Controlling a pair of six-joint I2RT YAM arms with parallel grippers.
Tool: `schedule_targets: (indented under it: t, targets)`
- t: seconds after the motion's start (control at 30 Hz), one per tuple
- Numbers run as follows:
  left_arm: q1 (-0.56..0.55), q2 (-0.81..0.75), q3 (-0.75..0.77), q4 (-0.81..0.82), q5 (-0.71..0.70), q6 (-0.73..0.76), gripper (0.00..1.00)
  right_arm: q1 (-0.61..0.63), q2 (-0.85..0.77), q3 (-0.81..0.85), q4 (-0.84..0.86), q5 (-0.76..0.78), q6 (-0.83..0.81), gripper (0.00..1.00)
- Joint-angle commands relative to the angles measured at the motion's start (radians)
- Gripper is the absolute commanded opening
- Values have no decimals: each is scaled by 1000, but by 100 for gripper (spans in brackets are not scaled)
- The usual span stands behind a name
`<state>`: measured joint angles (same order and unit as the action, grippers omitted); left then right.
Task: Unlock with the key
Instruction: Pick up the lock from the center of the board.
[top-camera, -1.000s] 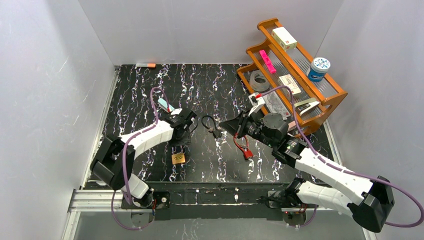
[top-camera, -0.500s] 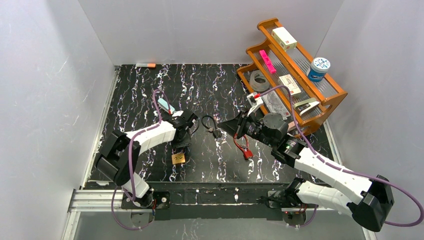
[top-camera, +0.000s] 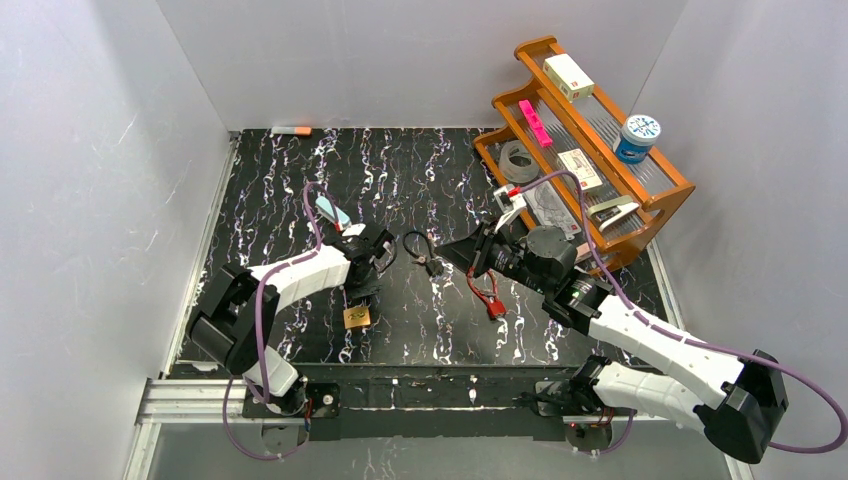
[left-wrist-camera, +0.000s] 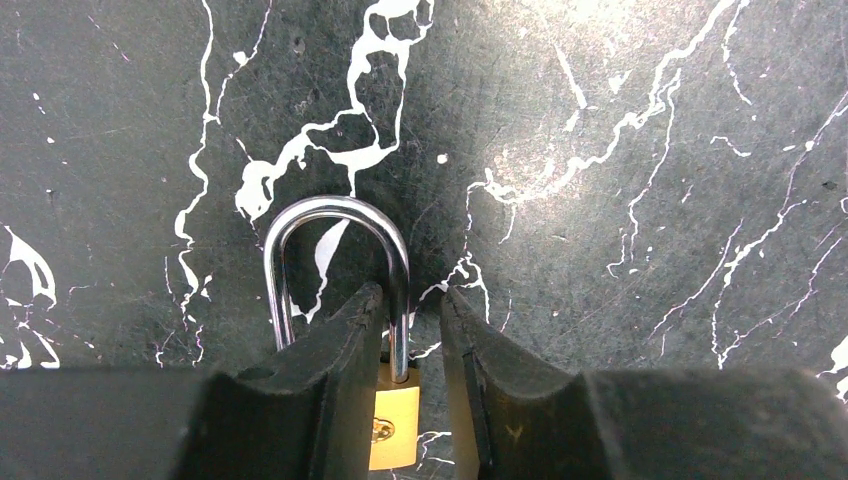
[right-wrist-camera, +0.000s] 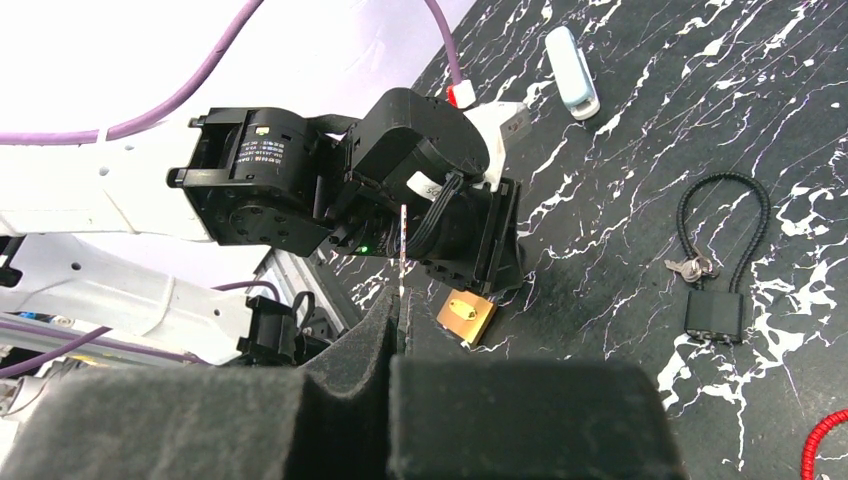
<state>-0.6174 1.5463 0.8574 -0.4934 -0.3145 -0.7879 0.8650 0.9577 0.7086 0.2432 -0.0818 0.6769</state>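
A brass padlock (top-camera: 357, 317) lies flat on the black marbled table, its body (left-wrist-camera: 395, 425) toward me and its steel shackle (left-wrist-camera: 335, 210) pointing away. My left gripper (left-wrist-camera: 412, 295) hangs low over it, narrowly open. One leg of the shackle stands between the jaws, against the left finger (left-wrist-camera: 345, 340) and apart from the right one. My right gripper (right-wrist-camera: 398, 300) is shut on the key (right-wrist-camera: 402, 250), whose thin blade sticks out edge-on toward the padlock (right-wrist-camera: 466, 318). In the top view the right gripper (top-camera: 450, 247) hovers right of centre, with a red cable lock lying on the table below it.
A black cable lock with keys (top-camera: 425, 255) lies between the arms. A white and teal stick (top-camera: 330, 210) rests behind the left arm. A wooden shelf (top-camera: 668, 178) with small items stands at the back right, and white walls close in the sides.
My left gripper has come down onto the padlock, and its jaws have narrowed around the shackle leg. The right arm has held still.
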Motion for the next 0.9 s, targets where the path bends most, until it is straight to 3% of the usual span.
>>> schedule_targets:
  t: [0.0,0.4,0.5,0.87]
  targets:
    - [4,-22,-20,-27,-26,-3,26,-2,1,-1,67,-7,6,1]
    - [20,-41,-8,-27,-128,7,32,-1,33,5,97,-61,30,1]
    - [35,-40,-15,-1,-99,11,32,-1,37,3,97,-64,30,1]
    - [42,-45,-42,30,-20,13,7,-1,38,2,88,-65,17,1]
